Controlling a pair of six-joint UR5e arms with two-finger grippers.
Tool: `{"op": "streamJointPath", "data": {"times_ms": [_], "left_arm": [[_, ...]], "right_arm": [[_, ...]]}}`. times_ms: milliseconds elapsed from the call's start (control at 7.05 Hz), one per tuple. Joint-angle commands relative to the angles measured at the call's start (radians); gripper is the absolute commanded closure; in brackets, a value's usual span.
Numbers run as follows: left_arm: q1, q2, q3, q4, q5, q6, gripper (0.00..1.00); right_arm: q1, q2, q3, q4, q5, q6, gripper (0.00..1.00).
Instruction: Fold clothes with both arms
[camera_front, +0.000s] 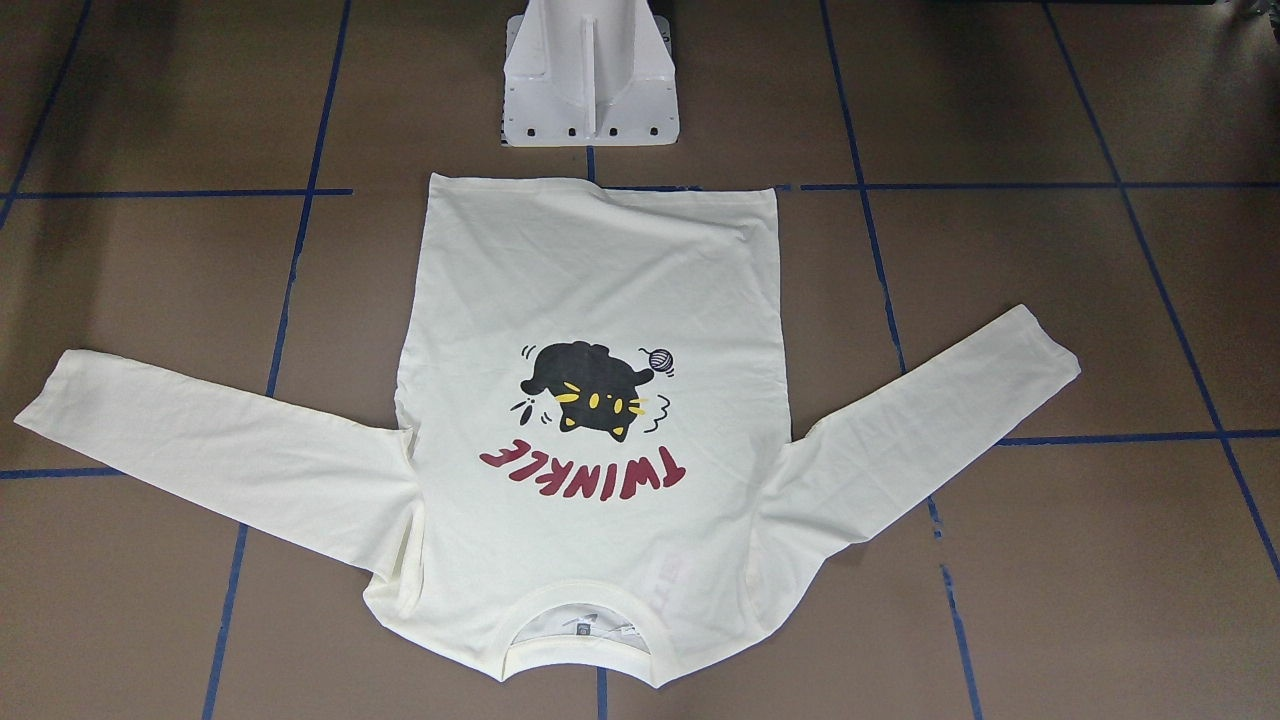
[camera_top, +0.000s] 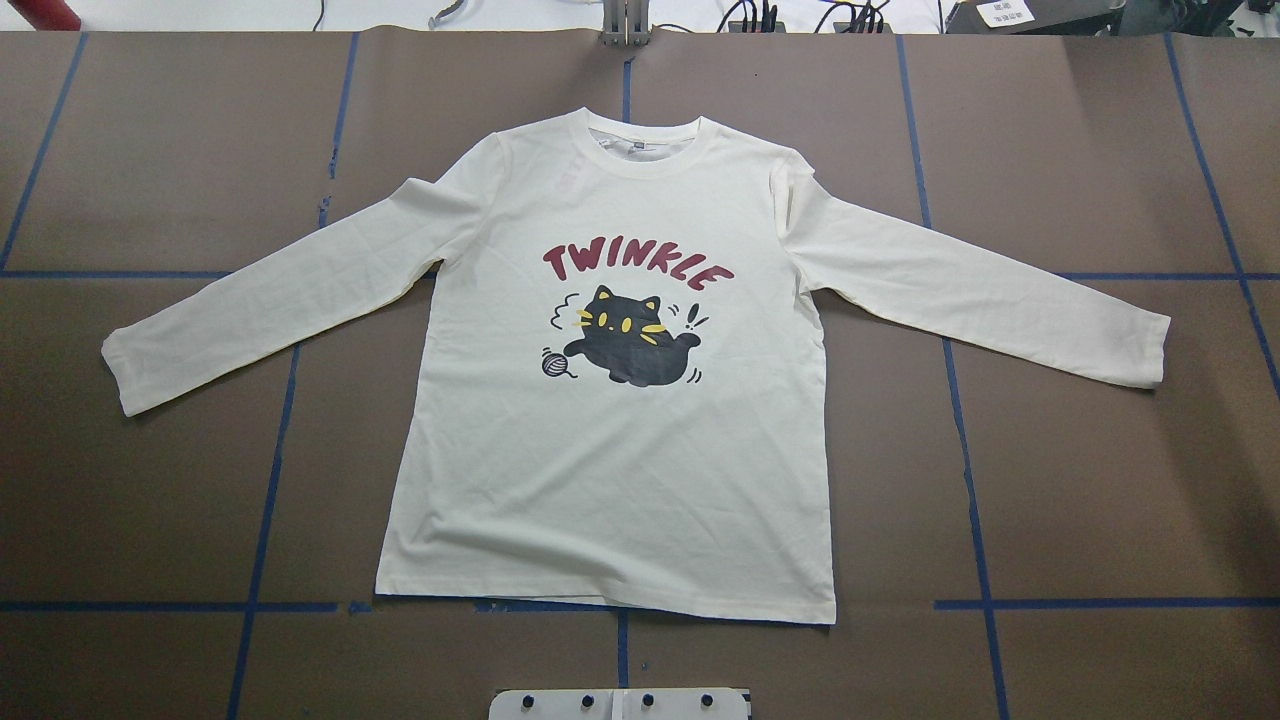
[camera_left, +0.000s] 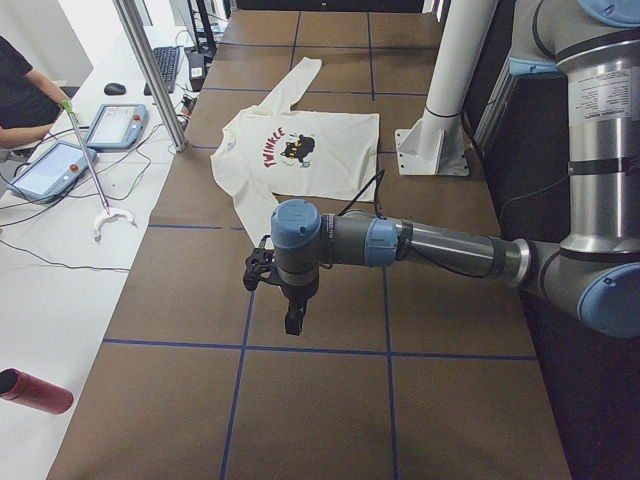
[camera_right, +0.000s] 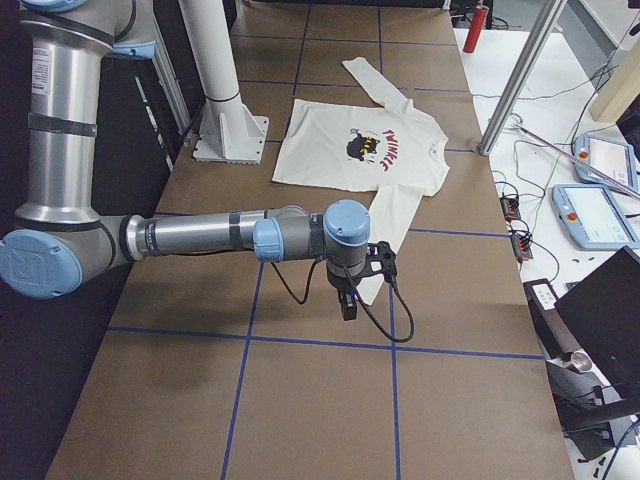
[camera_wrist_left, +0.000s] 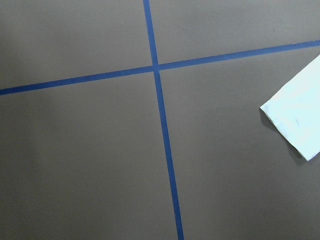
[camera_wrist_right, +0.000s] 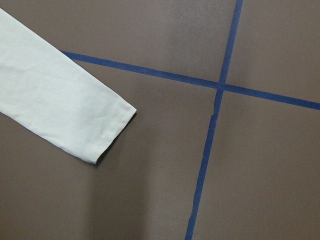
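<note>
Nearest hangs my left gripper (camera_left: 293, 322) above the brown table (camera_top: 1080, 480), by the left cuff (camera_wrist_left: 295, 120); my right gripper (camera_right: 347, 306) hangs by the right cuff (camera_wrist_right: 100, 127). Jaws parted or clenched, I cannot tell. The T-shirt (camera_top: 610, 450) lies flat mid-table, print up.

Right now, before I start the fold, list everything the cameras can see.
T-shirt: one, cream-white, cat print up, flat mid-table, sleeves spread.
Table: one, brown.
Tape lines: several, blue, gridding table.
Pedestal base: one, white, by the hem.
Teach pendants: two, grey-blue, side bench.
Cylinder: one, red, bench end.
Person: one, dark top, at bench.
Left arm: one, grey, above table past one cuff; left gripper black, state unclear.
Right arm: one, grey, past the other cuff; right gripper black, state unclear.
</note>
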Motion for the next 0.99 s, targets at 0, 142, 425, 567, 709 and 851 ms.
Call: {"op": "streamJointPath", "data": {"times_ms": [0,142,425,567,709,851], "left_arm": [[0.002,-0.001,0.004,-0.002,-0.001,0.002,0.0],[0.0,0.001,-0.008,-0.002,0.005,0.002,0.0],[0.0,-0.001,0.002,-0.007,-0.004,-0.005,0.0],[0.002,-0.013,0.004,-0.01,0.004,-0.011,0.0],[0.003,-0.016,-0.007,-0.011,0.004,-0.013,0.0],[0.005,-0.016,0.015,-0.027,-0.002,-0.019,0.0]], "right_arm": [[0.0,-0.002,-0.001,0.002,-0.039,-0.002,0.0],[0.0,-0.008,0.008,0.002,-0.04,0.0,0.0],[0.0,-0.009,-0.009,0.003,-0.035,0.003,0.0],[-0.002,-0.006,-0.015,0.0,-0.026,0.004,0.0],[-0.005,0.003,-0.041,0.002,-0.003,0.0,0.0],[-0.012,0.012,-0.071,0.052,0.005,0.0,0.0]]}}
